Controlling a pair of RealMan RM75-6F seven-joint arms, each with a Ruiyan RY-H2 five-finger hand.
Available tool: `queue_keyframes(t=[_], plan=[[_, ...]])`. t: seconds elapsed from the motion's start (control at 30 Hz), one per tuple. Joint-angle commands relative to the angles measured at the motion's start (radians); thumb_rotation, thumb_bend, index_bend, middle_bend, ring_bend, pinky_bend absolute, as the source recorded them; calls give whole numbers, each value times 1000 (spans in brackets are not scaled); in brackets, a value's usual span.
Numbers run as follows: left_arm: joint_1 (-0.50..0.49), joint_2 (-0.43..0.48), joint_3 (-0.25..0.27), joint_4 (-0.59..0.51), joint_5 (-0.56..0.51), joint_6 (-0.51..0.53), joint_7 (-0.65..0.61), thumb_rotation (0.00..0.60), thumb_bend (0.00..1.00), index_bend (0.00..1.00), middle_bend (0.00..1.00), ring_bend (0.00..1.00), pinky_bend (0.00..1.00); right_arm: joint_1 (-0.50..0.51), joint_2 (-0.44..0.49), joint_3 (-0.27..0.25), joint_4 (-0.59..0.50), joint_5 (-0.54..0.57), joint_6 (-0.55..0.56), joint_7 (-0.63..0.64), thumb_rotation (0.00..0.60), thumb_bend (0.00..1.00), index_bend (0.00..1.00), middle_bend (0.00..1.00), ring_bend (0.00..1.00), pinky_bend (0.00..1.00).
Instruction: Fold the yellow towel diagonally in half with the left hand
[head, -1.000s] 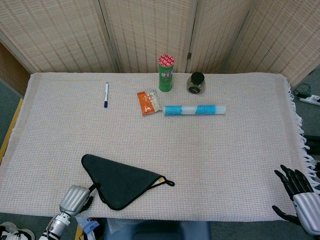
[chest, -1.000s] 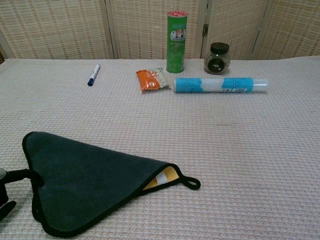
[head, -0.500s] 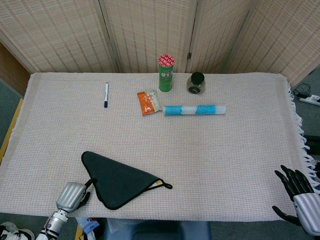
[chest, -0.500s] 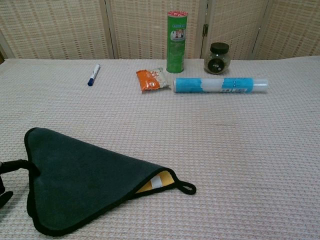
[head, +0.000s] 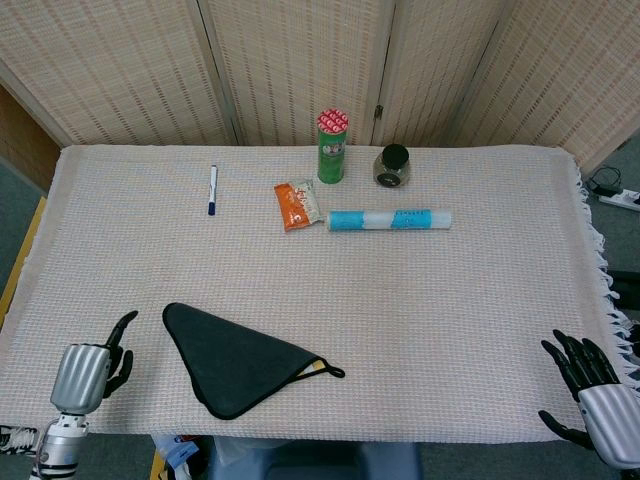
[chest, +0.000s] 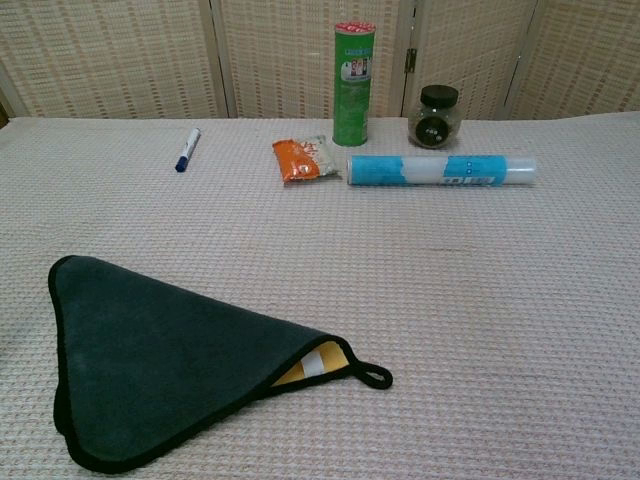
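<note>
At the near left of the table (head: 480, 300) lies the yellow towel (chest: 170, 380), folded into a dark triangle with a sliver of yellow and a hanging loop at its right corner. The left hand (head: 88, 368) sits apart to its left, fingers loosely curled, holding nothing. The right hand (head: 590, 385) hovers at the near right edge, fingers spread and empty.

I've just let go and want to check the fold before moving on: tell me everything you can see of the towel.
The towel lies flat near the table's front left as a folded triangle, its dark, terry-looking side up with black edging. A sliver of the yellow side and a small white tag show at its right corner, where a black hanging loop sticks out onto the tablecloth. Edges look roughly aligned. Nothing touches it: the left hand sits apart to its left.
</note>
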Motion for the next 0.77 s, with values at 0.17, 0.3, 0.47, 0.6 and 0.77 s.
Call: queue_keyframes(t=[0.17, 0.3, 0.47, 0.6, 0.77], plan=[[64, 167, -33, -158, -103, 1, -11, 600, 412, 156, 234, 217, 118, 23, -38, 25, 5, 4, -16, -35, 600, 242, 0, 0, 0, 0], [87, 218, -18, -237, -129, -6, 45, 600, 366, 134, 157, 120, 55, 37, -55, 48, -5, 28, -33, -76, 600, 242, 0, 0, 0, 0], [99, 242, -5, -264, -127, -19, 51, 600, 347, 94, 125, 88, 36, 41, -56, 43, -25, 13, -37, -115, 600, 242, 0, 0, 0, 0], [112, 241, 8, -274, -91, 2, 65, 600, 341, 80, 110, 70, 36, 35, -51, 29, -30, -13, -21, -120, 600, 243, 0, 0, 0, 0], [120, 239, 13, -273, -86, -4, 68, 600, 339, 75, 109, 68, 36, 31, -47, 34, -32, -18, 2, -119, 600, 243, 0, 0, 0, 0]])
